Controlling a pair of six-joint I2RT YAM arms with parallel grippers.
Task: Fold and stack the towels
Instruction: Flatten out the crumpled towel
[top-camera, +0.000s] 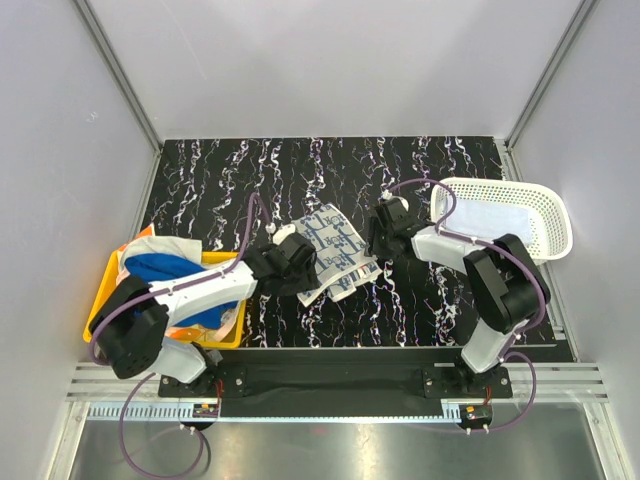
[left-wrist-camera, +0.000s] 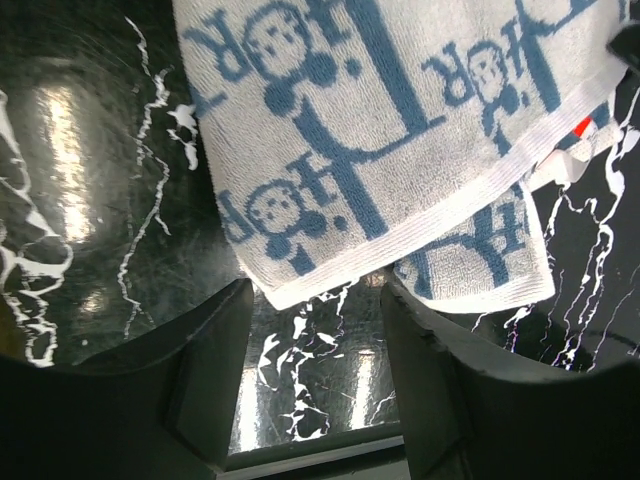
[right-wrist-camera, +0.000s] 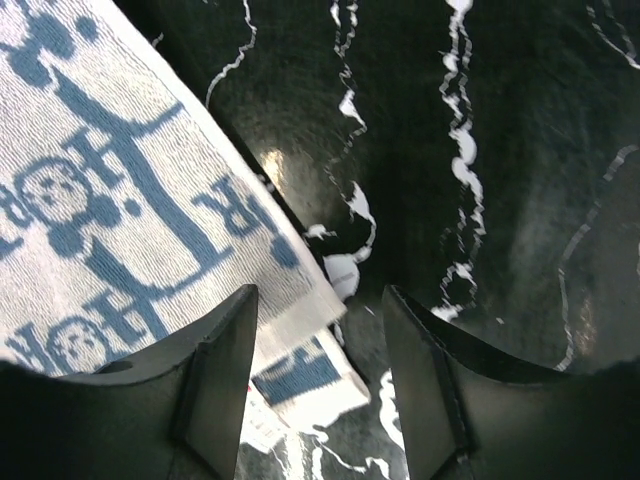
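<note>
Between the left gripper (left-wrist-camera: 315, 300) and the right gripper (right-wrist-camera: 320, 305), both with fingers spread apart and holding nothing, one white towel with blue print (top-camera: 333, 252) lies folded on the black marbled table (top-camera: 450, 170). The wrist views show its terry weave and doubled layers at the corners. Only the overhead view shows one yellow bin (top-camera: 103, 285) of heaped towels (top-camera: 160, 266) and one white basket (top-camera: 545, 215) holding one pale towel (top-camera: 488, 215).

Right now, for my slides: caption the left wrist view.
Open jaws above a folded blue-patterned white towel on marbled table.
</note>
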